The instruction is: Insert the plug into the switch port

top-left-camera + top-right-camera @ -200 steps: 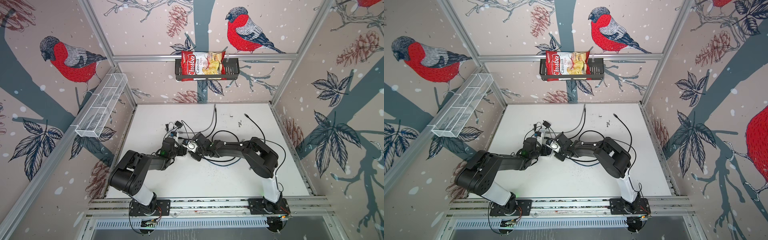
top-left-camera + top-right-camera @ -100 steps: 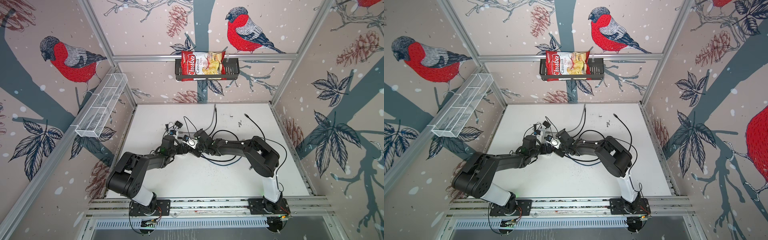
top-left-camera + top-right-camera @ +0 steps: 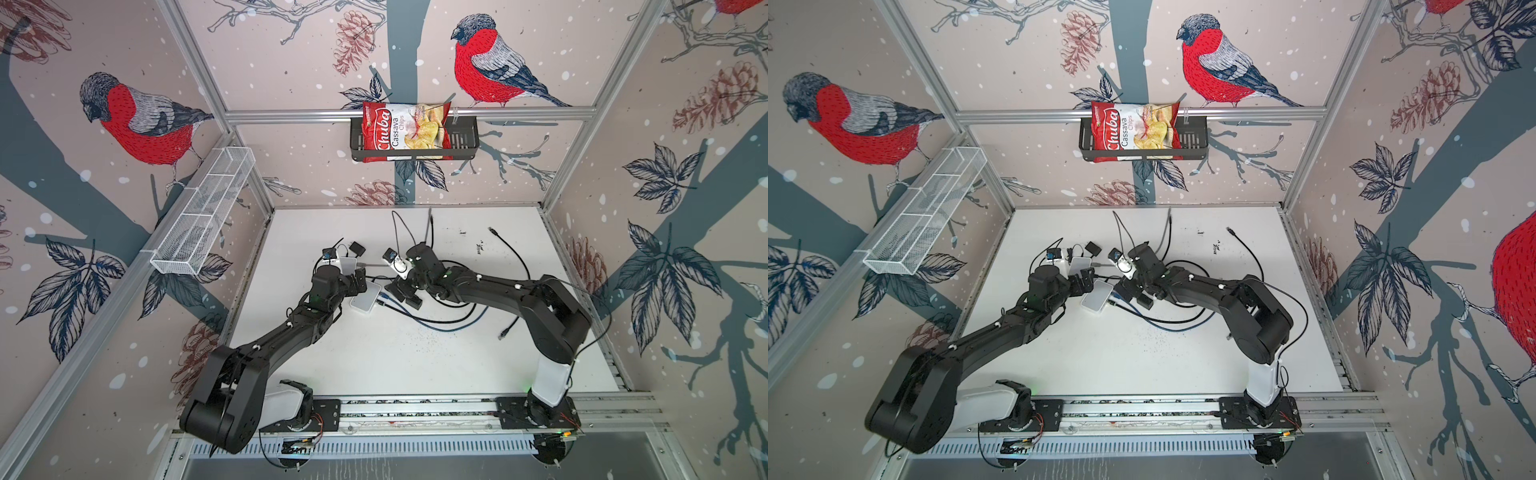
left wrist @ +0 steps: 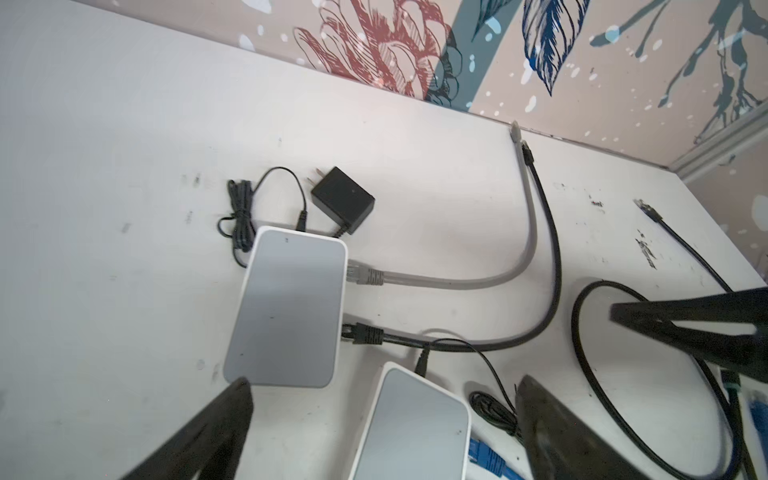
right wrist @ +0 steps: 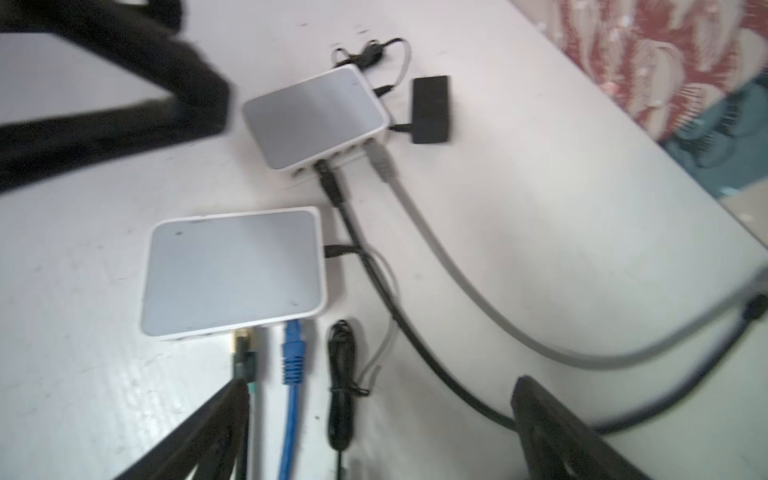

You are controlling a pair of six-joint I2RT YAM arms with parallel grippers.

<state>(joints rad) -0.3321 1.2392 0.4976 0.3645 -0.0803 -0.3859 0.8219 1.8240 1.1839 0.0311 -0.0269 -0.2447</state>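
Two white switches lie mid-table. The near switch [image 5: 232,270] [image 3: 365,300] [image 3: 1097,300] has a gold-tipped plug [image 5: 243,353] on a dark green cable seated in a port, beside a blue plug [image 5: 294,349]. My right gripper [image 5: 380,415] [image 3: 404,293] hovers open just behind these plugs and holds nothing; one finger [image 5: 199,436] is next to the green cable. My left gripper [image 4: 382,415] [image 3: 359,283] is open, and its fingers straddle the near switch [image 4: 415,428] without touching it. The far switch [image 4: 291,307] carries a grey plug and a black plug.
A black power adapter [image 4: 343,199] lies beyond the far switch. Black cables loop over the table on the right, with a loose plug end [image 3: 503,332]. A chip bag basket [image 3: 411,133] hangs on the back wall and a white mesh basket [image 3: 203,216] on the left wall.
My right gripper has opened and let go of the plug, which stays in the near switch. My left gripper has opened wider and come off the switch.
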